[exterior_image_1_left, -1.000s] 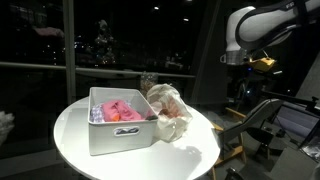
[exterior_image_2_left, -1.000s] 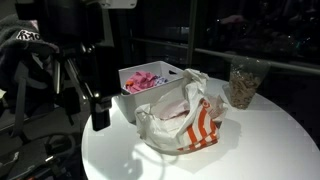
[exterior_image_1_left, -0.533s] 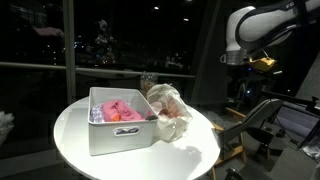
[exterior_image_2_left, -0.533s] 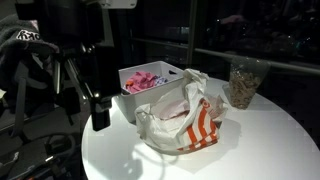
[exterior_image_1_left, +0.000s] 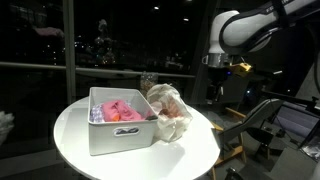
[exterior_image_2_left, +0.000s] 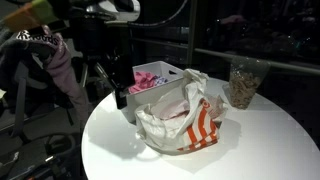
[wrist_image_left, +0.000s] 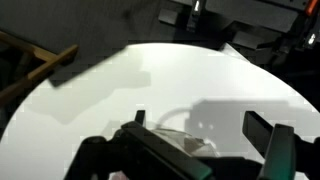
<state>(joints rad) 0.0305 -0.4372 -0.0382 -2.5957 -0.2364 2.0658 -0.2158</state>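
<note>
Fingers (wrist_image_left: 262, 130) of the gripper (wrist_image_left: 198, 122) frame the bottom of the wrist view. They are spread wide apart and clasp nothing. Below them lies the white round table (wrist_image_left: 120, 80). A pale crinkled edge shows low down between them, which looks like the plastic bag (wrist_image_left: 185, 142) (too blurred to be sure).

In an exterior view the gripper (exterior_image_1_left: 216, 90) hangs in the air from the white arm (exterior_image_1_left: 240, 28). It is just inside the rim of the table (exterior_image_1_left: 75, 140) on the bag's side, above the tabletop, and touches none of the things on it.

Nearest to it is the plastic bag (exterior_image_1_left: 170, 110), white and crumpled, slumped on the table. In an exterior view the bag (exterior_image_2_left: 185, 120) shows orange and white stripes on the side turned to the camera.

Right against the bag, on the side away from the gripper, stands the white bin (exterior_image_1_left: 120, 135). It is a rectangular tub, upright, with pink things (exterior_image_1_left: 115, 108) heaped inside it. Both exterior views show the bin and the bag pressed close together near the middle of the table.

Farther off, near the table's rim and apart from the bag, a clear cup (exterior_image_2_left: 243, 85) stands upright with brownish contents.

Behind it all is the dark window glass (exterior_image_1_left: 60, 40), with a few small lights in it.
</note>
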